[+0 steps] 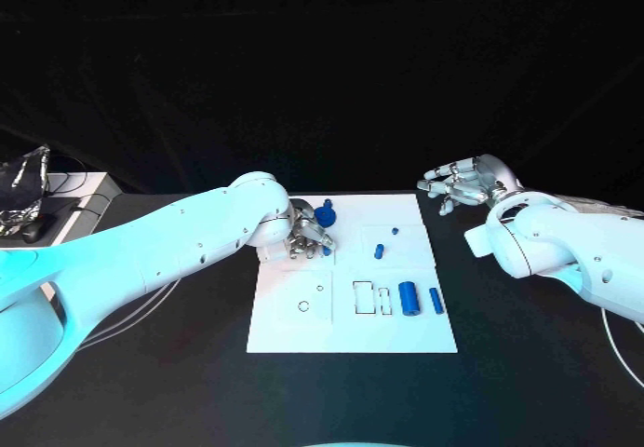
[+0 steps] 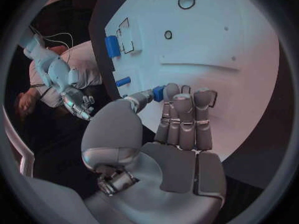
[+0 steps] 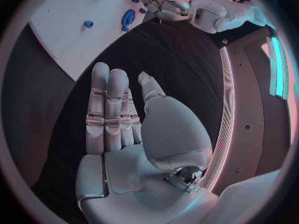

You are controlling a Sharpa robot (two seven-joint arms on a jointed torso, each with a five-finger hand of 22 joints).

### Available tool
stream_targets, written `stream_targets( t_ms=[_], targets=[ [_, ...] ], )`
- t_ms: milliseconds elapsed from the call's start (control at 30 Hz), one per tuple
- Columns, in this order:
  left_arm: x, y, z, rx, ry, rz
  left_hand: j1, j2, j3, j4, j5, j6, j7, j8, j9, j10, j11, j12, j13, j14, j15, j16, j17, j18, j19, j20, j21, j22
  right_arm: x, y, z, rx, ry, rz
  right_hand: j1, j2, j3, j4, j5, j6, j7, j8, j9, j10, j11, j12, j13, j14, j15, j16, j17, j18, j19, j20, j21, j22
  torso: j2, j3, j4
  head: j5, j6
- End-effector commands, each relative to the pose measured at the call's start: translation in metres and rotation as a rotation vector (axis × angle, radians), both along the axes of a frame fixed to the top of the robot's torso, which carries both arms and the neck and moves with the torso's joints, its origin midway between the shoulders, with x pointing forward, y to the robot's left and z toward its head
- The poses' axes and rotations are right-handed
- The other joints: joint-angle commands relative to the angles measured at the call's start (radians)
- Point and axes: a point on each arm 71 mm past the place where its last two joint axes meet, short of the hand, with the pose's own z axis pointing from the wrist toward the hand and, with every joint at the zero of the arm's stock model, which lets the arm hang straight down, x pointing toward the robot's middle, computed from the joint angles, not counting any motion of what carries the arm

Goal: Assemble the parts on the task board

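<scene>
One small blue part (image 2: 158, 92) sits pinched at the left hand's (image 2: 181, 119) fingertips.

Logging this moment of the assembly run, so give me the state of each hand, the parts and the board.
left hand: on the task board, fingertips pinching a small blue part
right hand: open, holding nothing, off the board
task board: flat on the table
two blue cylinders: lying loose by the outlined slots
round blue part: at the board's far edge

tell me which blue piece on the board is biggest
The thick blue cylinder lying beside the slimmer blue cylinder; all other pieces are thinner or shorter.
</scene>
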Motion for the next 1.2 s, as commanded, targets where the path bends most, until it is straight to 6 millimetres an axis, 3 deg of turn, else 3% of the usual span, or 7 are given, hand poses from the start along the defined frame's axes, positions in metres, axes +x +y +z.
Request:
stream_targets(
  t_ms=[33,133,233,333,600,1033,1200],
  targets=[
    [-0.002,0.0,-0.003,-0.011,0.017,-0.012,0.018,0.022,0.154,-0.165,0.049,0.001,0.007,-0.011,0.0,-0.006,0.003,-0.007,-0.003,-0.007,0.002,0.005,-0.001,0.006,-0.005,0.0,-0.004,0.002,0.0,0.001,-0.001,0.002,0.009,0.012,0.003,-0.004,0.0,0.003,0.004,-0.002,0.004,-0.004,-0.002,0.007,0.002,-0.002,-0.001,0.008,0.002,-0.005,0.001,-0.018,0.004,-0.003,0.003,-0.001,-0.001,-0.0003,0.0002,0.002,-0.002],
    [-0.002,0.001,-0.002,-0.015,0.014,-0.009,0.017,0.022,0.155,-0.174,0.072,0.006,0.008,-0.015,-0.001,-0.003,0.003,-0.009,-0.006,-0.005,0.002,0.007,0.0,0.007,-0.003,0.0,-0.002,0.006,0.0,0.0,-0.001,0.006,0.012,0.01,0.003,-0.004,0.0,0.004,0.005,-0.002,0.004,-0.004,-0.004,0.007,0.002,-0.001,-0.002,0.008,0.002,-0.005,0.002,-0.018,0.004,-0.003,0.005,-0.002,-0.001,-0.0007,0.0004,0.002,-0.003],
    [-0.003,0.003,-0.001,-0.017,0.006,-0.007,0.017,0.016,0.158,-0.185,0.129,0.016,0.008,-0.013,0.002,0.004,0.001,-0.008,-0.006,0.003,0.0,0.016,0.011,0.009,0.003,-0.001,0.005,0.015,0.0,0.0,-0.001,0.008,0.014,0.008,0.004,-0.005,0.0,0.004,0.005,-0.004,0.004,-0.003,-0.008,0.006,0.002,-0.001,-0.002,0.008,0.002,-0.006,0.002,-0.018,0.003,-0.003,0.006,-0.003,-0.001,-0.0003,0.0007,0.003,-0.001],
    [-0.004,0.004,0.0,-0.021,-0.006,-0.003,0.019,0.009,0.157,-0.189,0.154,0.024,0.006,-0.012,0.003,0.012,-0.002,-0.007,-0.006,0.014,-0.003,0.029,0.028,0.009,0.018,-0.002,0.018,0.034,0.0,-0.001,-0.002,0.009,0.015,0.007,0.004,-0.005,0.0,0.005,0.005,-0.005,0.005,-0.004,-0.014,0.006,0.002,0.0,-0.003,0.008,0.002,-0.006,0.003,-0.018,0.002,-0.003,0.007,-0.004,-0.002,0.0002,0.0002,0.006,-0.001],
    [-0.008,0.01,0.005,-0.028,-0.033,0.004,0.022,-0.031,0.147,-0.196,0.276,0.069,-0.008,-0.023,-0.003,0.055,-0.017,-0.021,-0.014,0.057,-0.016,0.065,0.095,0.008,0.045,-0.015,0.038,0.063,0.0,-0.004,-0.002,0.011,0.015,-0.001,0.004,-0.006,0.0,0.007,0.005,-0.005,0.006,-0.004,-0.027,0.006,0.003,0.001,-0.004,0.008,0.002,-0.007,0.004,-0.018,0.0,-0.002,0.011,-0.006,-0.006,0.0007,0.0036,0.012,-0.001],
    [-0.011,0.025,0.013,0.004,-0.062,0.017,0.025,-0.038,0.146,-0.194,0.29,0.087,-0.01,-0.045,0.007,0.069,-0.02,-0.038,-0.002,0.071,-0.019,0.05,0.129,0.008,0.055,-0.016,0.036,0.075,0.0,-0.007,-0.003,0.013,0.019,-0.01,0.004,-0.007,0.001,0.007,0.006,-0.006,0.006,-0.004,-0.035,0.006,0.003,0.001,-0.005,0.009,0.002,-0.007,0.004,-0.017,0.0,-0.002,0.014,-0.008,-0.016,0.0013,0.0115,0.014,-0.012],
    [-0.011,0.026,0.014,0.016,-0.071,0.016,0.027,-0.041,0.146,-0.193,0.291,0.088,-0.011,-0.046,0.011,0.071,-0.021,-0.038,0.0,0.074,-0.02,0.049,0.135,0.007,0.059,-0.016,0.037,0.079,0.0,-0.008,-0.003,0.012,0.02,-0.011,0.004,-0.007,0.001,0.007,0.006,-0.006,0.006,-0.004,-0.035,0.006,0.003,0.001,-0.005,0.009,0.002,-0.007,0.004,-0.017,0.0,-0.002,0.014,-0.008,-0.015,0.0007,0.0111,0.014,-0.013]
  ],
)
